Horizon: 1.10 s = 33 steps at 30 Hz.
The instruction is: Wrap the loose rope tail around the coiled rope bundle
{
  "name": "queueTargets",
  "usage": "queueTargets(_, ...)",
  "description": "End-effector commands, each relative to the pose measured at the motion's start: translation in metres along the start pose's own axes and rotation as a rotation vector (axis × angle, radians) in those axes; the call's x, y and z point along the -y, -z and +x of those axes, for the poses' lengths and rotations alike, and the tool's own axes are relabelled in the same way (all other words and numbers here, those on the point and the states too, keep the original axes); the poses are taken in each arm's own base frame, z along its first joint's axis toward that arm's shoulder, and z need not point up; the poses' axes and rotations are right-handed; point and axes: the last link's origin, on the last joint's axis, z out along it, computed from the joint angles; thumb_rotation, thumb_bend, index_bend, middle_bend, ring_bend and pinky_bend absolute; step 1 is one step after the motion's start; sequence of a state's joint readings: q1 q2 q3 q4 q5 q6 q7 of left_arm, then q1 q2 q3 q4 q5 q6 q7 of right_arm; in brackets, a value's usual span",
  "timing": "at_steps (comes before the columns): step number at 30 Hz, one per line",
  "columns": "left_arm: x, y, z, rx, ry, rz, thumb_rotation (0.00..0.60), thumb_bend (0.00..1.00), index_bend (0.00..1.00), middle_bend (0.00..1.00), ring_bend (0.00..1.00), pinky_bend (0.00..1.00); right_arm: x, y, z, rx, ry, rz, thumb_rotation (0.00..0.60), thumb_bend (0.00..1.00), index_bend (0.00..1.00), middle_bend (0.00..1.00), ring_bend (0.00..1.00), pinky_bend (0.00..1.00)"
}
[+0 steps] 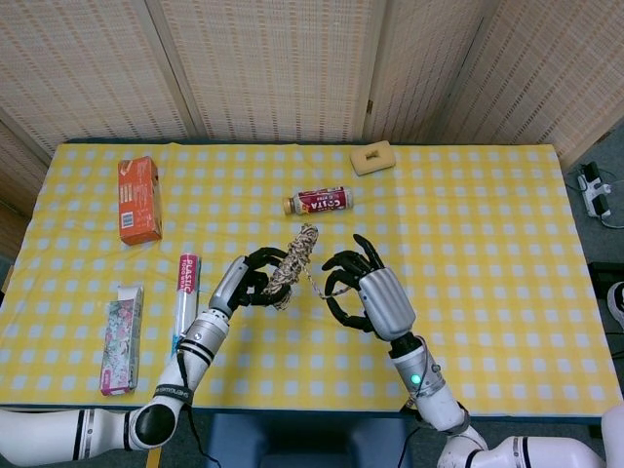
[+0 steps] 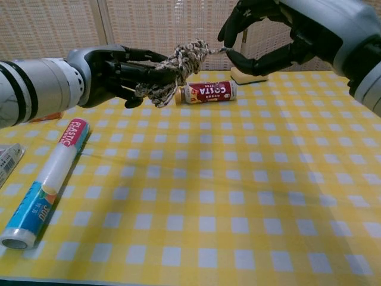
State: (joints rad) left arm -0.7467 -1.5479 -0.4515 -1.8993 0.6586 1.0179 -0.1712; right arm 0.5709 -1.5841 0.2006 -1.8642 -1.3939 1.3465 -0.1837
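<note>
Yellow-and-white checked cloth covers the table [image 1: 487, 244], which fills most of the head view. Above its near middle, both hands are raised off the surface. The left hand [image 1: 246, 283] grasps the coiled rope bundle [image 1: 292, 261], its dark fingers [image 2: 140, 71] wrapped around the bundle's near end, so the bundle slants up and away from it. The right hand [image 1: 363, 288] sits just right of the bundle and pinches the loose rope tail [image 1: 314, 285] between thumb and a fingertip, its other fingers curled apart above; the tail runs short and slightly slack from the bundle to that pinch. At far left lies an orange box [image 1: 138, 198]. Along the left near side rest a plastic-wrap roll [image 1: 183, 304] and a patterned carton [image 1: 121, 338]. Beyond the hands lies a red Costa bottle [image 1: 320, 202] on its side, and farther still a beige block [image 1: 372, 157].
</note>
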Motion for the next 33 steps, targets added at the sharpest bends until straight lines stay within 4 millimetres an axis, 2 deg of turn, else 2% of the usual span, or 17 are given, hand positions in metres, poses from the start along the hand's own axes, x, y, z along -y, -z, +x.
queueTargets(1,-0.005,0.003,0.008,-0.009,0.030,-0.024,0.600,0.75,0.77,0.77,0.80,0.86,-0.006,0.003,-0.001,0.000,-0.001,-0.015,0.600,0.46,0.67,0.37,0.25,0.03)
queueTargets(11,-0.024,0.017,0.021,0.000,0.097,-0.105,0.600,0.75,0.77,0.77,0.79,0.86,-0.030,0.006,-0.006,0.004,-0.013,-0.084,0.600,0.46,0.67,0.37,0.25,0.03)
queueTargets(20,-0.034,0.028,0.024,0.035,0.120,-0.150,0.600,0.75,0.77,0.77,0.79,0.86,-0.045,0.001,-0.010,0.007,-0.026,-0.127,0.600,0.46,0.66,0.37,0.25,0.03)
queueTargets(23,-0.035,0.029,0.023,0.045,0.120,-0.157,0.600,0.75,0.77,0.77,0.79,0.86,-0.045,0.001,-0.010,0.012,-0.028,-0.119,0.600,0.46,0.53,0.33,0.23,0.03)
queueTargets(26,-0.034,0.029,0.021,0.053,0.119,-0.155,0.600,0.75,0.77,0.77,0.79,0.86,-0.044,0.003,-0.010,0.017,-0.040,-0.110,0.600,0.45,0.25,0.26,0.20,0.02)
queueTargets(29,-0.034,0.028,0.019,0.057,0.121,-0.154,0.600,0.75,0.77,0.77,0.79,0.86,-0.044,0.004,-0.008,0.017,-0.048,-0.104,0.600,0.46,0.04,0.16,0.15,0.00)
queueTargets(31,-0.034,0.028,0.019,0.059,0.123,-0.154,0.600,0.75,0.77,0.77,0.79,0.86,-0.043,0.005,-0.006,0.014,-0.057,-0.098,0.600,0.46,0.00,0.11,0.12,0.00)
queueTargets(33,-0.034,0.028,0.020,0.057,0.127,-0.156,0.600,0.75,0.77,0.77,0.79,0.86,-0.043,0.007,-0.003,0.004,-0.065,-0.092,0.600,0.46,0.00,0.06,0.10,0.00)
